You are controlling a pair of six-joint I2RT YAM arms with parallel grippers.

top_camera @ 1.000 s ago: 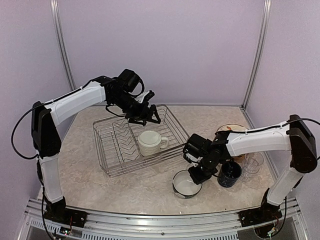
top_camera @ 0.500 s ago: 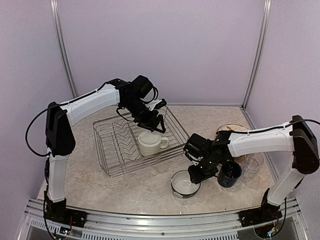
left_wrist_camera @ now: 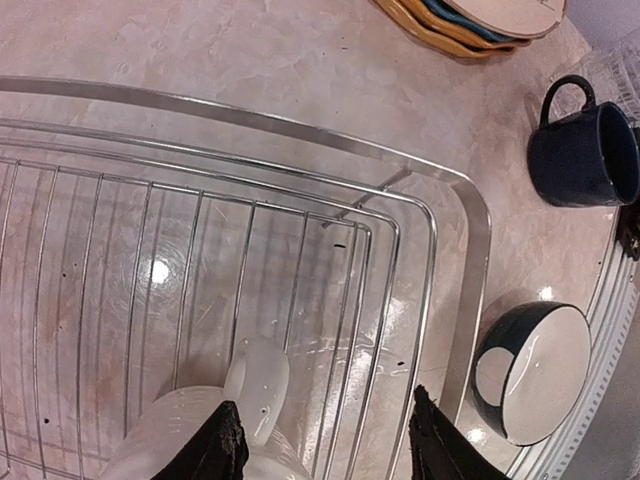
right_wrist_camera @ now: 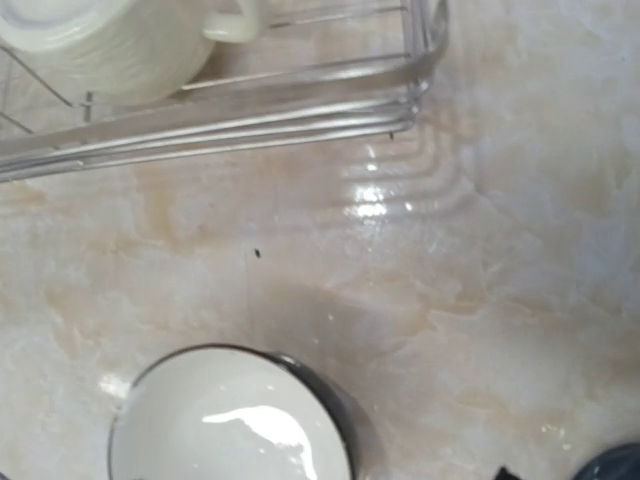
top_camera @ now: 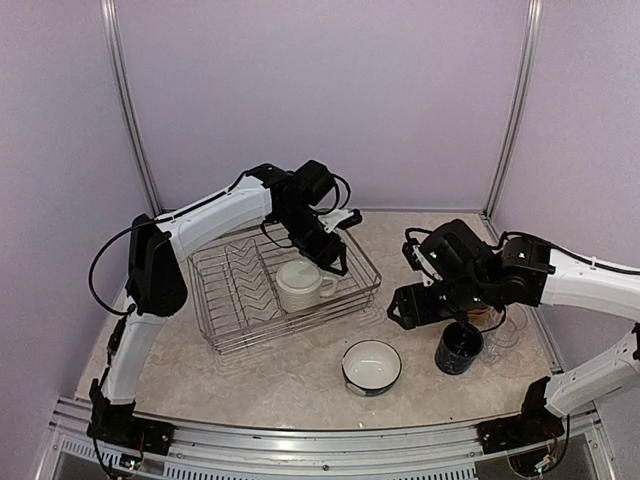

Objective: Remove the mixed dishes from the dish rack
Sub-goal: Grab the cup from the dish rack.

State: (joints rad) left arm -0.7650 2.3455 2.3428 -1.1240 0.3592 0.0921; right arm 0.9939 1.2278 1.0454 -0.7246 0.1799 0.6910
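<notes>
- Dish rack (top_camera: 232, 300) sits on the worktop (top_camera: 290, 385), left of centre. It holds the cream mug (top_camera: 298, 285), upside down near the rack's right end, handle pointing at the right rim.
- Left hand (top_camera: 332, 258) hovers low over that mug. Its fingers (left_wrist_camera: 226, 445) are spread either side of the handle, with a gap showing on the right side.
- Right hand (top_camera: 408, 306) is raised over the worktop between the rack and the navy mug (top_camera: 459, 347). It looks spread and has nothing in it. Only a sliver of one fingertip shows in its wrist view.
- Teal-and-white bowl (top_camera: 371, 366) stands upright on the worktop, in front of the rack's right corner, apart from both hands.
- Navy mug stands upright just right of the bowl.
- Stacked plates (left_wrist_camera: 470, 15) and a clear glass (left_wrist_camera: 622, 70) are on the worktop beyond the navy mug.
</notes>
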